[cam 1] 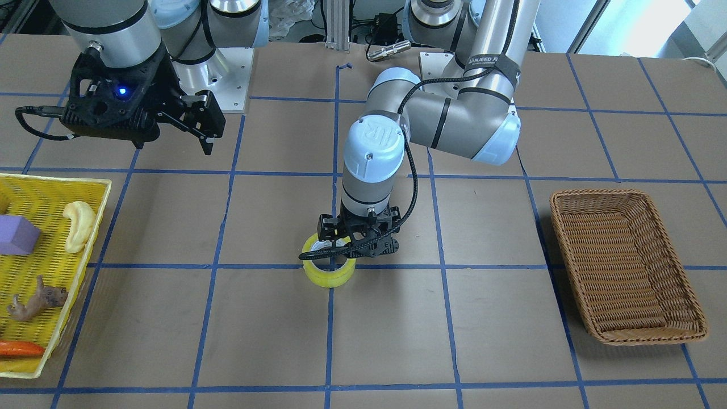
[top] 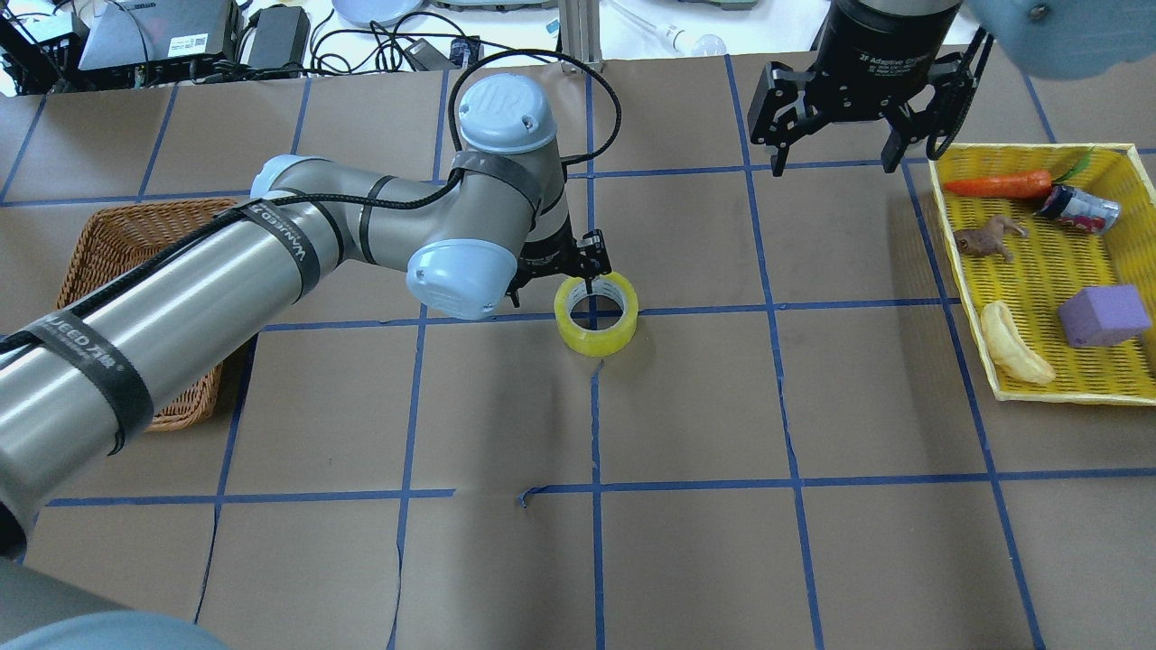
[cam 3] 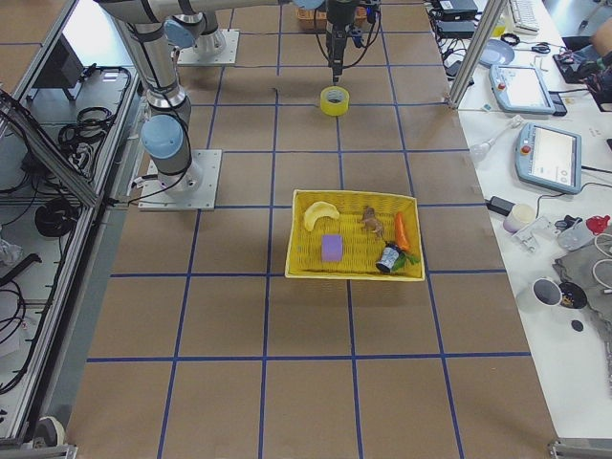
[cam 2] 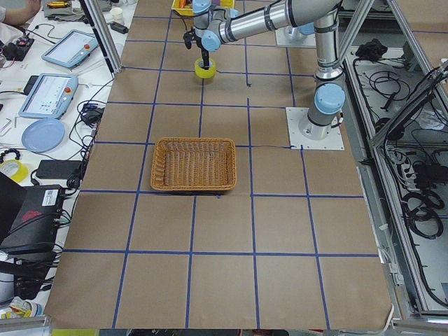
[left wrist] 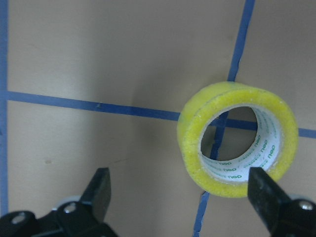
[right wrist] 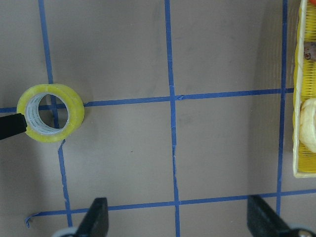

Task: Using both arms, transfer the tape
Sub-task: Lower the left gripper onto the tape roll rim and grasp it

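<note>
The yellow tape roll (cam 1: 329,274) lies flat on the brown table at a crossing of blue lines, near the middle (top: 596,331). My left gripper (cam 1: 347,245) hangs straight down over it and is open and empty. In the left wrist view (left wrist: 177,175) the tape (left wrist: 197,123) sits off-centre, with one fingertip (left wrist: 264,190) over its rim. My right gripper (top: 840,153) is open and empty, held high over the table's far side, well away from the tape. In the right wrist view (right wrist: 177,212) the tape (right wrist: 74,116) shows at the left.
An empty brown wicker basket (cam 1: 625,267) stands on my left side (top: 117,262). A yellow mesh basket (top: 1066,394) on my right side holds a banana, a purple block, a carrot, a toy animal and a can. Blue tape lines form a grid on the table.
</note>
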